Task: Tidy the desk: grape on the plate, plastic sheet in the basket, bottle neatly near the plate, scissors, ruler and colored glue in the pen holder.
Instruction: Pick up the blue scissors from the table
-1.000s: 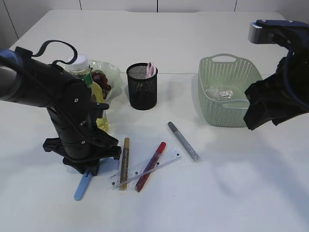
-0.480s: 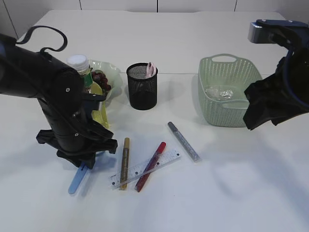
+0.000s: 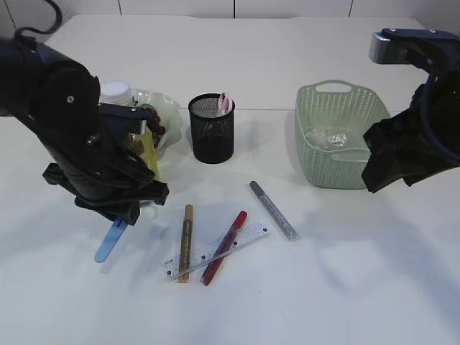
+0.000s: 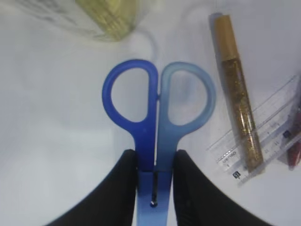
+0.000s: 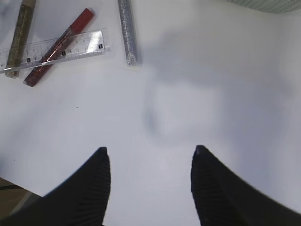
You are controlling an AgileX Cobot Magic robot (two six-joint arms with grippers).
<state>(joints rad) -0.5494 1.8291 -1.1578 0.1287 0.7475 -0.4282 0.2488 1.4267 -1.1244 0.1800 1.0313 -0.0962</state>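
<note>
1. The left gripper [image 4: 154, 176] has its two black fingers [image 4: 123, 188] pressed against either side of the blue scissors [image 4: 157, 127], just below the handle loops; the scissors' blades are out of sight in that close view.
2. From across the room, the scissors [image 3: 109, 241] hang tilted under the left arm, one end pointing down toward the near left of the white table [image 3: 345, 287]; I cannot tell whether that end touches the surface.
3. The right gripper [image 5: 149, 183] hovers over bare table on the right side, fingers spread wide with nothing between them.
4. The green basket [image 3: 338, 136] sits on the far right, with the crumpled plastic sheet [image 3: 327, 138] lying inside it.
5. The black mesh pen holder [image 3: 211, 129] stands near the middle, something pink poking out of its top.
6. Left of the holder is the pale plate [image 3: 165, 111] with dark grapes [image 3: 153, 126] on it; the bottle [image 3: 118, 93], white cap up, stands just beside the plate, mostly hidden by the left arm.
7. On the near middle of the table lie the gold glue pen [image 3: 186, 241] and the red glue pen [image 3: 224, 246], both crossing the clear ruler [image 3: 215, 250].
8. The silver glue pen [image 3: 272, 210] lies on its own just right of them, near the ruler's far end.
</note>
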